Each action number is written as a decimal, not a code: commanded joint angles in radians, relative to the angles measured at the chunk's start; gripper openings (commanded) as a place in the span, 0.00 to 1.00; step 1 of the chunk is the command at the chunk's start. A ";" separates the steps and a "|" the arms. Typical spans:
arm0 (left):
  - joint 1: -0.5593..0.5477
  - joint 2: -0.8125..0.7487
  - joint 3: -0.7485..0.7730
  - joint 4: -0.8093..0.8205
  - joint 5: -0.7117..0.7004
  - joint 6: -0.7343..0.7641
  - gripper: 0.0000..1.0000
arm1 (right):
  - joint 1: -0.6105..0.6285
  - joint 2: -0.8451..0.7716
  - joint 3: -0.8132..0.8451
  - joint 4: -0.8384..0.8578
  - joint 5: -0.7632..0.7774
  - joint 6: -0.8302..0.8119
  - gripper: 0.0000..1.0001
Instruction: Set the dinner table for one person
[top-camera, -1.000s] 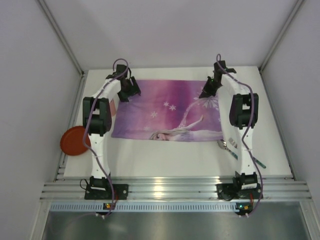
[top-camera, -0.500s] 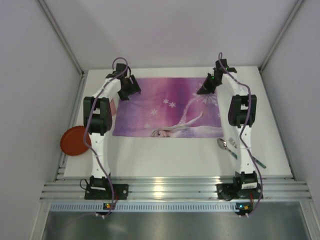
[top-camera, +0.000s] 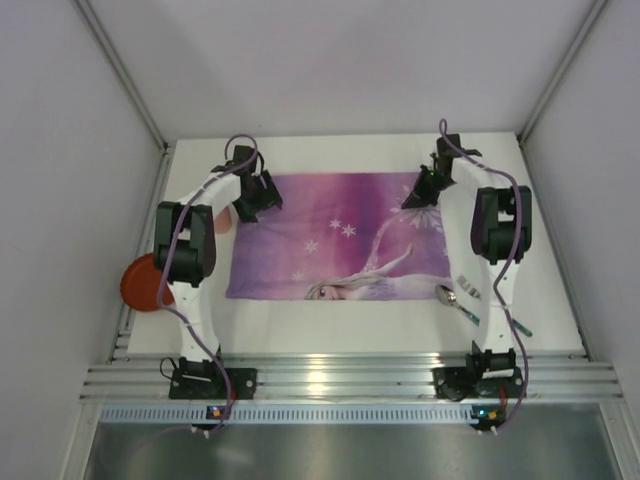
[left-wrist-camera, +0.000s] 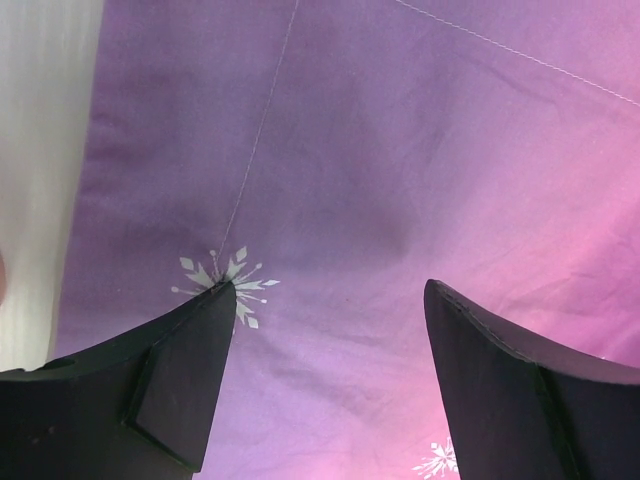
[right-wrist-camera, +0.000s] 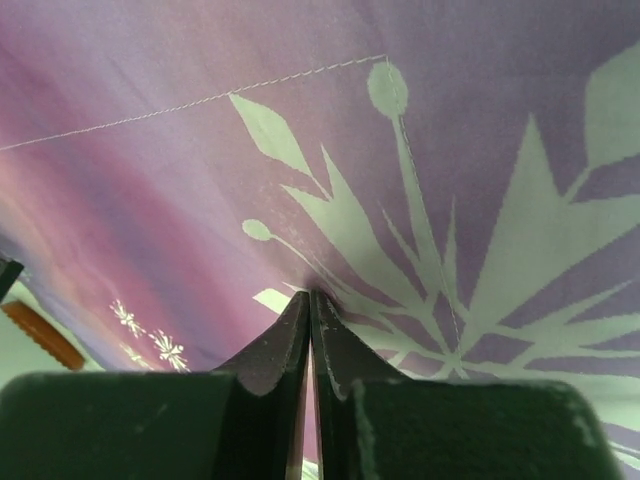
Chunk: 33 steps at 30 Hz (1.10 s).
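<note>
The placemat (top-camera: 340, 240) is pressed near its far right corner by the closed right hand (right-wrist-camera: 310, 296). The left hand (left-wrist-camera: 330, 290) is held wide apart, empty, above it. The placemat is spread centrally on the table (top-camera: 340, 328).

Obstacles: plate (top-camera: 138, 285) left, spoon (top-camera: 448, 295) right.

White dinner table (top-camera: 330, 328), viewed from above: purple snowflake-printed placemat (top-camera: 340, 240) spread across the middle; spoon (top-camera: 447, 295) beside its near right corner; orange plate (top-camera: 140, 282) at the left edge.
</note>
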 joint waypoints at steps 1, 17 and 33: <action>0.000 0.011 -0.046 -0.059 -0.016 -0.019 0.82 | -0.004 -0.062 -0.052 -0.034 0.145 -0.085 0.04; -0.016 -0.174 0.025 -0.113 -0.050 -0.042 0.98 | -0.003 -0.752 -0.516 -0.106 0.246 -0.120 0.90; -0.055 -0.330 -0.267 0.023 0.013 -0.080 0.97 | -0.003 -1.043 -1.006 -0.156 0.374 -0.089 0.81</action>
